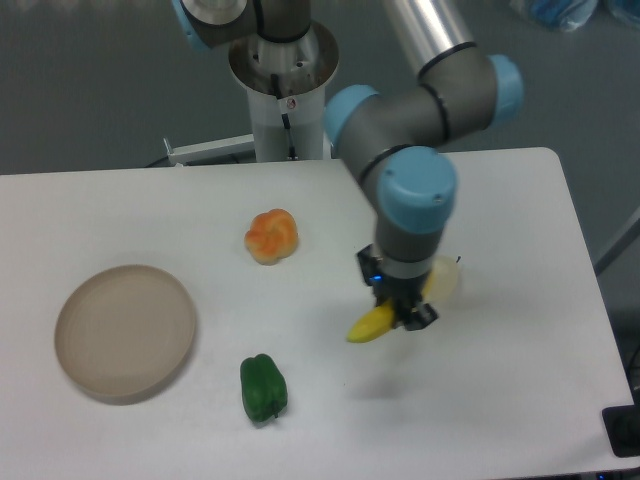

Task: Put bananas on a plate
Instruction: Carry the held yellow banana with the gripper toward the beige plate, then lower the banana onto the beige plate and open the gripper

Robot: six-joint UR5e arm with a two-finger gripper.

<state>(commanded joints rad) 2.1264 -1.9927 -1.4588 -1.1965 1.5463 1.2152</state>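
Note:
The bright yellow banana [372,325] hangs a little above the white table, held near its middle by my gripper [400,308], which is shut on it. One tip points left and slightly down. The beige plate [125,331] lies far to the left about midway between the table's front and back, with nothing on it. The gripper and banana sit right of the table's middle, well apart from the plate.
A green bell pepper [263,388] lies between the banana and the plate, near the front. An orange round fruit [271,236] sits further back. A pale cream fruit [445,277] rests just right of the gripper. The robot base [284,75] stands at the back.

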